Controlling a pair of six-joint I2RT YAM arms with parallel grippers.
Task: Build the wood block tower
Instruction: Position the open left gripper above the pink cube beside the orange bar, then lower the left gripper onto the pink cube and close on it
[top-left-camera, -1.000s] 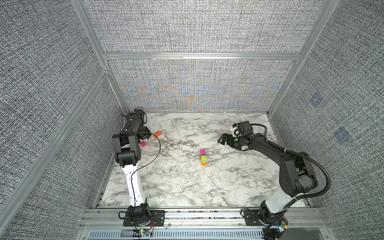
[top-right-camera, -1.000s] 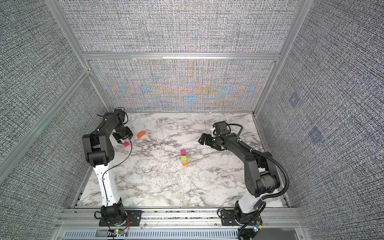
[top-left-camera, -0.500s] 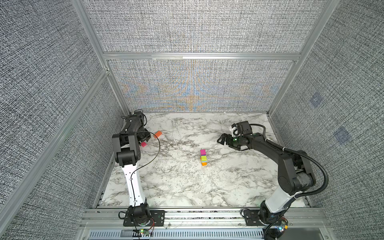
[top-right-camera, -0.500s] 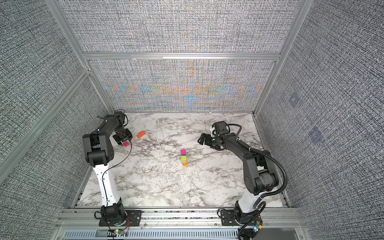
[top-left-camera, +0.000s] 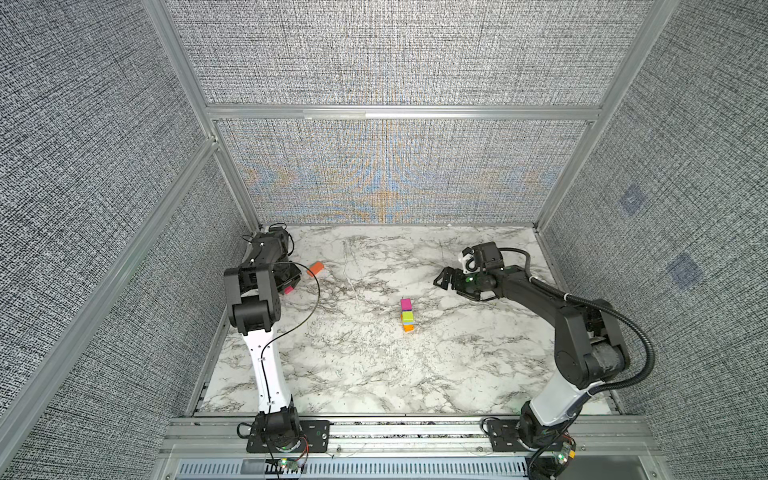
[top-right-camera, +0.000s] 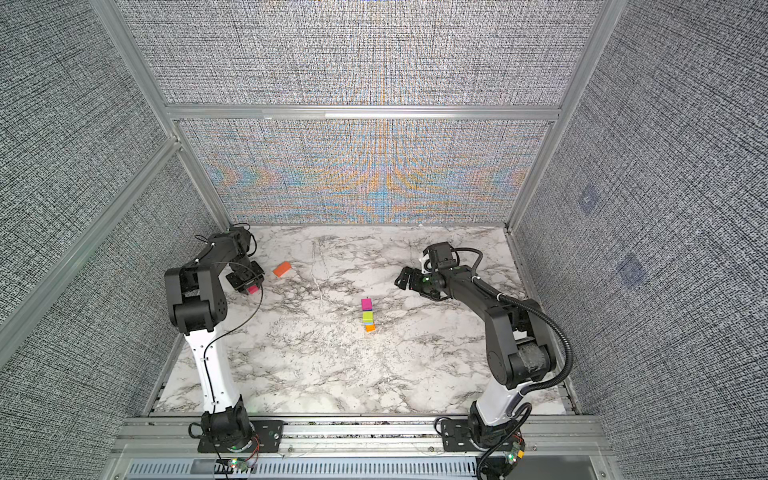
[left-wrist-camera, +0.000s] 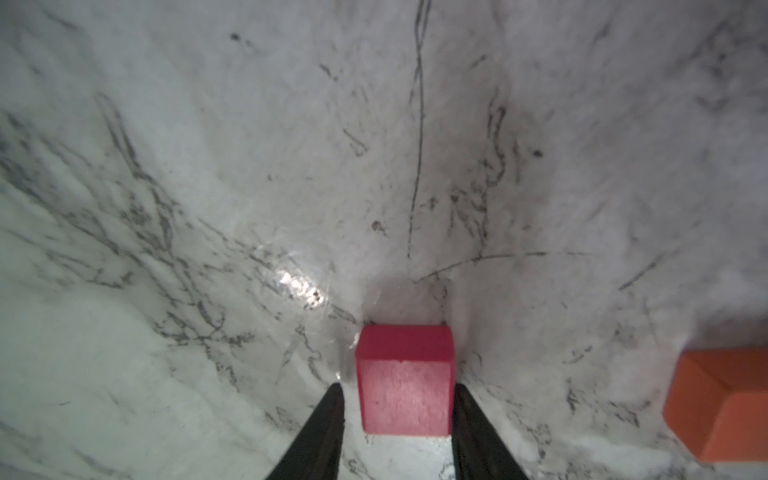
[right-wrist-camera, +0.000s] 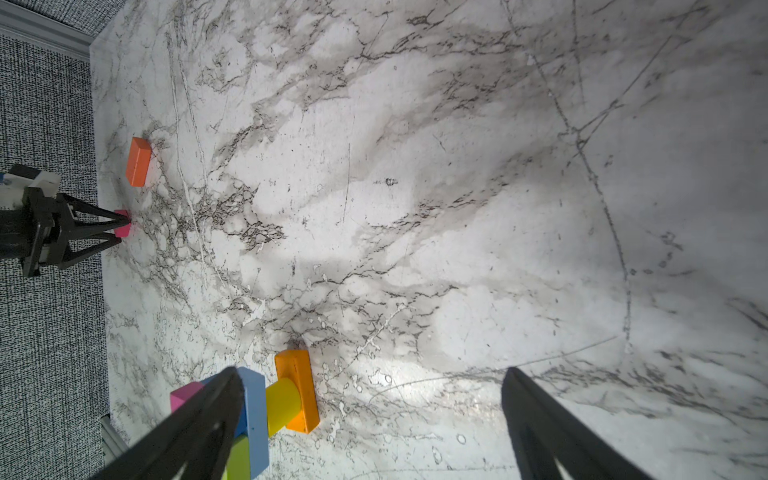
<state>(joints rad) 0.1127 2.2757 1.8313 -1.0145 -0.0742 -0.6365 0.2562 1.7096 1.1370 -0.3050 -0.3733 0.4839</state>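
While the left gripper (left-wrist-camera: 399, 386) straddles the loose pink block (left-wrist-camera: 404, 388), we enter the scene as follows.

Item, wood block tower (top-left-camera: 407, 315): upright near the middle of the marble table (top-left-camera: 353, 365). In both top views magenta shows on top, yellow-green under it and orange at the foot. The right wrist view adds a light blue piece and a yellow one.

Item, loose pink block: flat on the table at the left rear, well apart from the tower. One finger (left-wrist-camera: 478, 432) touches its side. The other sits just beside it, with a sliver of table showing between. We cannot tell whether the grip has closed firm.

Item, red-orange slab (top-left-camera: 315, 269): lying on the table near the pink block, apart from it and untouched.

Item, right gripper (right-wrist-camera: 370, 374): jaws spread wide, holding nothing, hanging near the tower.

Step in hand, by our judgement: seizing the pink block for the tower. To do it well, we would set the fingers square to opposite faces and close until both press flat. We would then lift straight up so the block neither twists nor drags towards the slab. We would carry it clear of the tower's top and set it down centred, since the column is slim and a sideways nudge could topple it.
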